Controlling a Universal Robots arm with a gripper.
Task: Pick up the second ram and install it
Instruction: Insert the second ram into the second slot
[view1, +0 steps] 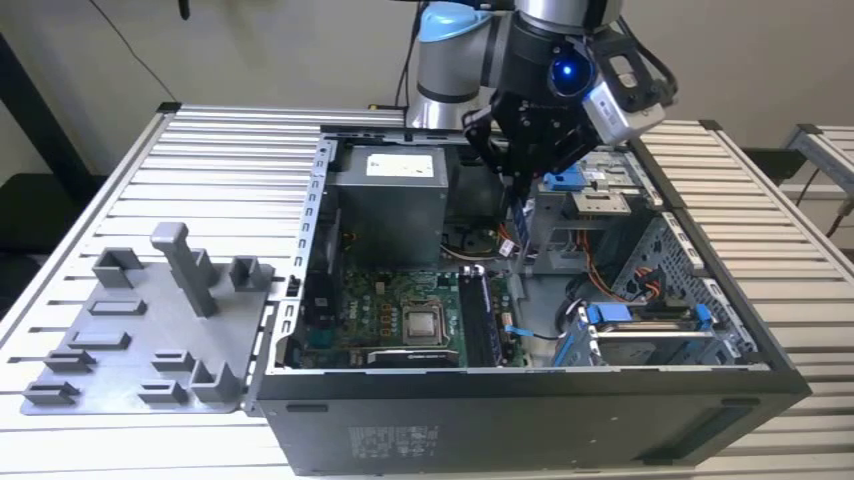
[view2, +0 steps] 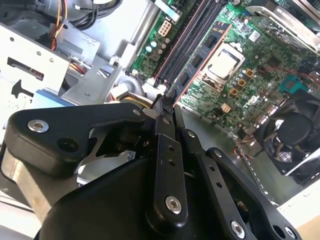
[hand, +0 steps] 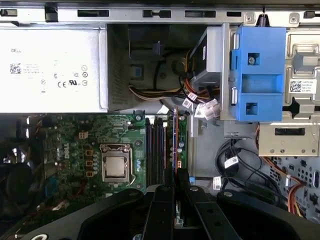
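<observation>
Dark green-black and thin, the second ram (hand: 175, 140) is hanging in the air over the open computer case (view1: 534, 410). We are seeing the gripper (view2: 166, 106) clenching it between its two black fingers (hand: 162, 210), which are pressing in on both flat faces. In the first wrist view the stick is turning its narrow upper edge toward us, so it is standing on its long side with the faces upright. In the second wrist view we are looking at one face with its row of chips. There the gold-orange contact edge is facing away from the gripper, down toward the green motherboard (hand: 70, 150). Its long axis is running in line with the black memory slots (hand: 154, 150) below it. The end that is sticking out past the fingertips is pointing toward the grey power supply (hand: 50, 70) at the far end of the case. The stick is riding above the slots and is not touching the board, with the square silver processor (hand: 115, 166) lying near them. A blue drive bracket (hand: 260, 75) is sitting beside the power supply. In the exterior view the arm is holding the gripper high over the middle of the case. On the exterior view's left a grey fixture tray (view1: 147, 330) is lying on the slatted table (view1: 80, 170), well apart from the gripper
</observation>
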